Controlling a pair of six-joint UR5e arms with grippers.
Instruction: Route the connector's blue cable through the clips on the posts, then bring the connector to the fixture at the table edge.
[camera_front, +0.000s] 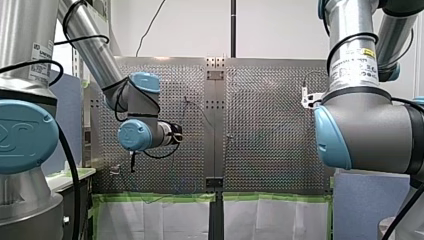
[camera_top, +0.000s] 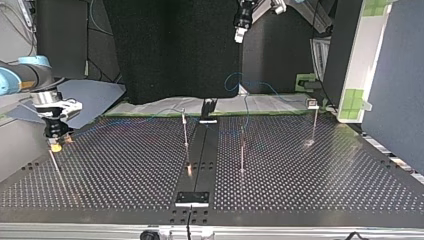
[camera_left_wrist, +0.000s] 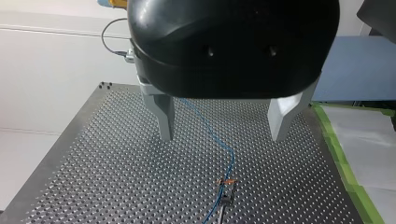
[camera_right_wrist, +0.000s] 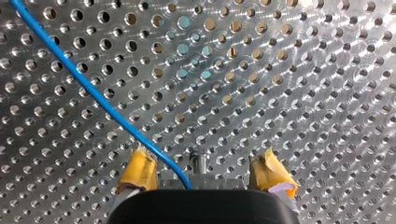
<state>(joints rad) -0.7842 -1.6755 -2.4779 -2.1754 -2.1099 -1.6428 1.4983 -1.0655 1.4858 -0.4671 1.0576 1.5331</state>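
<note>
Right gripper (camera_right_wrist: 204, 168) was down low over the perforated table (camera_right_wrist: 303, 93), and the blue cable (camera_right_wrist: 93, 91) ran in a straight, tight line right into its mouth. Whether it was clamped on the cable's end or merely set around it, I could not tell, and the connector itself could not be picked out. The call here, as I judged it, was to keep that line snug but never yanked. It should be carried level with the clip and dropped in from the open side rather than dragged across the post. Over to the left gripper (camera_left_wrist: 223, 137): metal fingers (camera_left_wrist: 166, 121) spread wide, nothing between them, hanging high above the table (a spectator for now). Beneath it the cable crossed the table and met a small clip (camera_left_wrist: 227, 183) atop a post. In the top view the thin posts (camera_top: 242, 150) stood well apart, with the right gripper off to the left of them all. A dark plate (camera_top: 192, 198) at the near edge looked like the fixture, well away from that gripper.
</note>
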